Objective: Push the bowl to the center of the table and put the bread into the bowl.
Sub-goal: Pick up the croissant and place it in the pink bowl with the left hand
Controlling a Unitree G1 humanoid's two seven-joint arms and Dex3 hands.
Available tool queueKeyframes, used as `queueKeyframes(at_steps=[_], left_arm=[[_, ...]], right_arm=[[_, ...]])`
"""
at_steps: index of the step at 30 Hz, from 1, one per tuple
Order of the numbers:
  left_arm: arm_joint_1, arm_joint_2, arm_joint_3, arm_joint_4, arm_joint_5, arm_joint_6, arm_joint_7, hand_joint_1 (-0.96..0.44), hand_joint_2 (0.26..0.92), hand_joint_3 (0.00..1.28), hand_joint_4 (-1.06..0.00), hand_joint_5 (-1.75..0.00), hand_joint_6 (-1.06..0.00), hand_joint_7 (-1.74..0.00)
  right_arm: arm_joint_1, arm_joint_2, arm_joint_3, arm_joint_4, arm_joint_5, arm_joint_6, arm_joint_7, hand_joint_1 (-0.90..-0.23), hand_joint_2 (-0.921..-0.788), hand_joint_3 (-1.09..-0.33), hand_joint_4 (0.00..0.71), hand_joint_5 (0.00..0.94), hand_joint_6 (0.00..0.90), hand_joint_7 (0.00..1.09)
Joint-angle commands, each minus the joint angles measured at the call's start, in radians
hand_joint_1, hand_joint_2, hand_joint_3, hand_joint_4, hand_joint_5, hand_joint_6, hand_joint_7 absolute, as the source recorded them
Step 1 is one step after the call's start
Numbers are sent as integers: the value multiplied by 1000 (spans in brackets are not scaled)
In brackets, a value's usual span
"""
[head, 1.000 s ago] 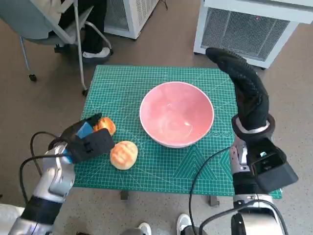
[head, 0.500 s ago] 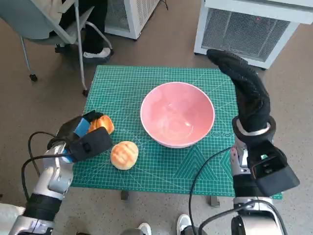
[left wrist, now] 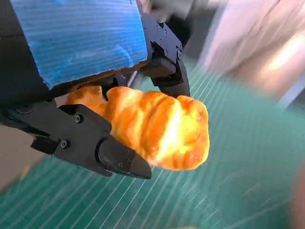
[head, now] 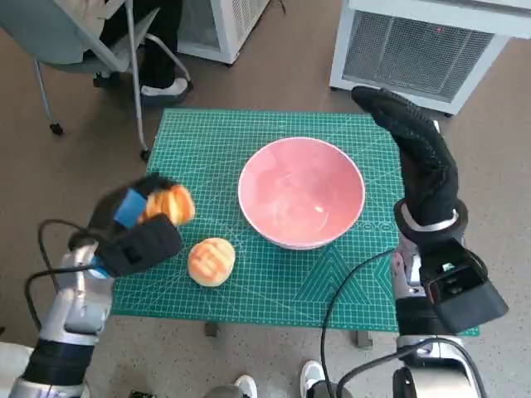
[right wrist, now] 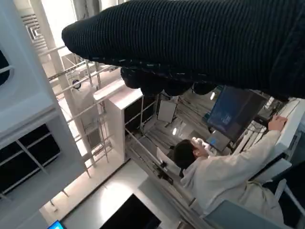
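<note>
1. Bowl (head: 300, 203) sits about mid-counter on the green mat (head: 249, 133), pink and with nothing in it, so the pushing part looks done to me.
2. The left robot hand (head: 137, 228), out to the bowl's left, is clamped on a golden, ridged bread roll (left wrist: 157, 126); the left wrist view shows its black fingers (left wrist: 102, 148) closed under and over the roll, which seems lifted off the mat.
3. A second, round bun (head: 211, 261) lies on the mat just off the bowl's lower-left side, untouched.
4. The right robot hand (head: 415, 149) stands upright beside the bowl's right rim, gloved fingers stretched out, holding nothing.
5. Left to do, I judge: carry the held roll over the bowl, release it, then perhaps the bun.
</note>
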Motion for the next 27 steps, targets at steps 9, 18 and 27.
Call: queueKeyframes(at_steps=[9,18,27], left_arm=[[-120,-102,-39,-127,47,-94,114,-1,920,45,-761,-1119,-612,-1140],[-226,-193,-155,-73,146,-130,148,-2,920,42,-761,-1048,-613,-1208],[-316,-257,-241,74,174,-224,163,-1,920,33,-771,-1007,-624,-1226]], right_arm=[[43,-7,0,-33,23,31,3,-626,-921,-753,271,1,149,411],[62,-14,1,-61,33,46,8,-619,-921,-757,271,0,127,450],[88,-21,6,-111,39,69,7,-618,-921,-763,263,5,96,507]])
